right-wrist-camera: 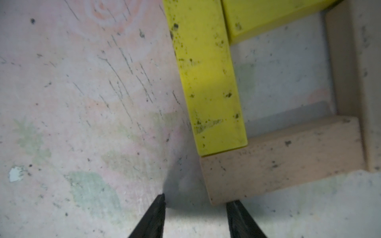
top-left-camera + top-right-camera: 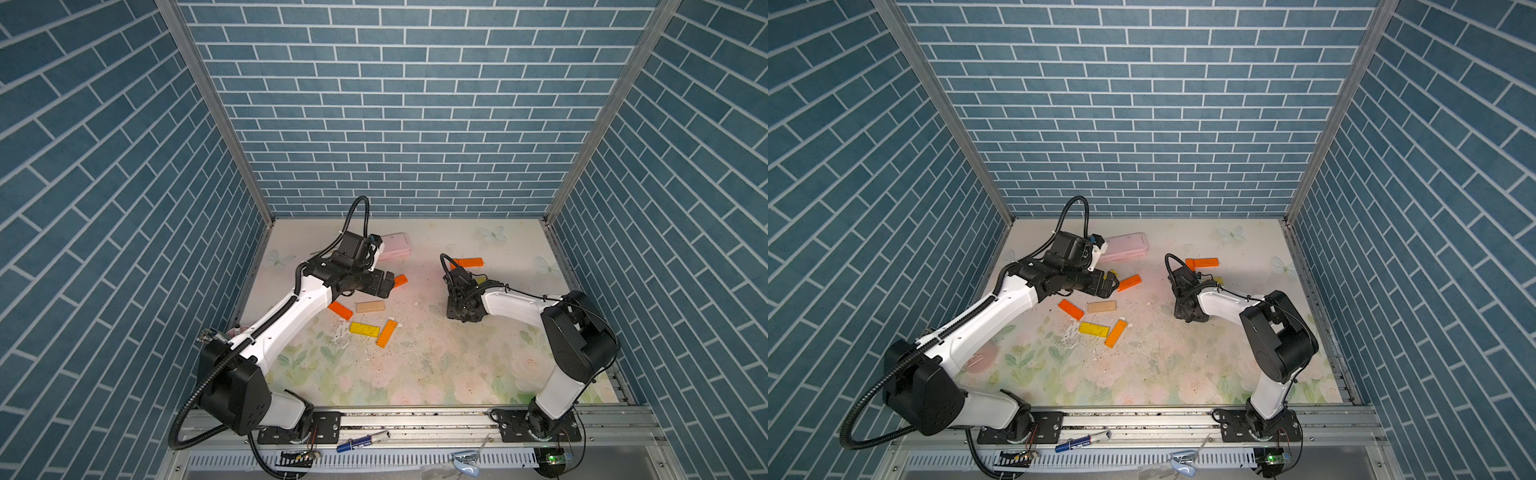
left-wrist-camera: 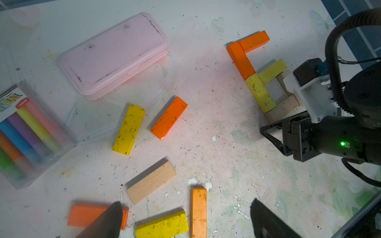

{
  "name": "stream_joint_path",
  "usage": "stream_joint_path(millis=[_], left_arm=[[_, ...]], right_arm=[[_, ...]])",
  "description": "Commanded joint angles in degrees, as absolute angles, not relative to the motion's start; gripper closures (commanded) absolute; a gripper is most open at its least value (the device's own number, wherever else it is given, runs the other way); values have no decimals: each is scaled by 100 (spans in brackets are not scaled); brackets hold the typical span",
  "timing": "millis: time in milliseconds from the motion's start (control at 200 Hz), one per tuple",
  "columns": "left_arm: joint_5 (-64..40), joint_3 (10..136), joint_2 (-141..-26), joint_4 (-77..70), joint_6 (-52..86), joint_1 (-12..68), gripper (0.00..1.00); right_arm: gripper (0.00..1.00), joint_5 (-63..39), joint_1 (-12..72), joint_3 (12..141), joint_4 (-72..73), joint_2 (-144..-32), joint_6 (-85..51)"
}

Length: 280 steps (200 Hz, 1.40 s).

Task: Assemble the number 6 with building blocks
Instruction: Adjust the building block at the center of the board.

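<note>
Left wrist view: the chalk pack [image 3: 26,131] has a printed label, too blurred to read, and the pink case [image 3: 114,55] sits next to it. Six loose blocks [image 3: 151,182] lie scattered on the table [image 3: 216,115]; the number 6 [image 3: 257,88] sits well apart from them, made of two orange, two yellow and two tan bars end to end, its tan side partly hidden by the right arm. The left hand [image 3: 186,203] is spread wide above the loose blocks and empty; the right hand [image 1: 196,199] is part open with nothing in it, one fingertip [image 1: 237,214] at the corner of a tan bar [image 1: 284,156] of the 6.
</note>
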<state>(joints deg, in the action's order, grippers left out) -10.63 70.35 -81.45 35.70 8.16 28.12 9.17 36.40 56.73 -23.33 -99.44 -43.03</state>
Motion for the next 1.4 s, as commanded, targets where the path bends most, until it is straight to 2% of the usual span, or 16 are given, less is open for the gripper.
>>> stream_joint_path(millis=[0,135,280,590,815,1025,1140,1290,1395], left_arm=[[-1107,7027,-8117,3599,811,2830,3],[-1090,7031,-8118,3608,809,2831,3],[-1032,7022,-8172,3619,800,2833,3],[-757,7046,-8530,3689,746,2946,6],[-137,7295,-9169,4049,646,3335,7],[80,8050,-9942,4470,638,3497,10],[21,8392,-10478,4373,615,3515,14],[162,8869,-11224,4267,314,3525,25],[367,9223,-11631,4242,-11,3516,27]], right_arm=[[50,941,3612,5774,-2495,-10038,-4264],[50,960,3621,5796,-2603,-9785,-4216],[50,972,3629,5888,-2884,-8984,-3855],[50,1940,3258,5855,-3409,-7246,-3410],[50,1259,2211,5255,-2894,-7069,-3496],[50,-32,1212,4490,-1798,-7027,-3713],[51,-430,1044,4325,-1446,-7107,-3714],[51,-860,1032,4296,-1263,-7129,-3700],[52,-1083,1043,4239,-1206,-7060,-3718]])
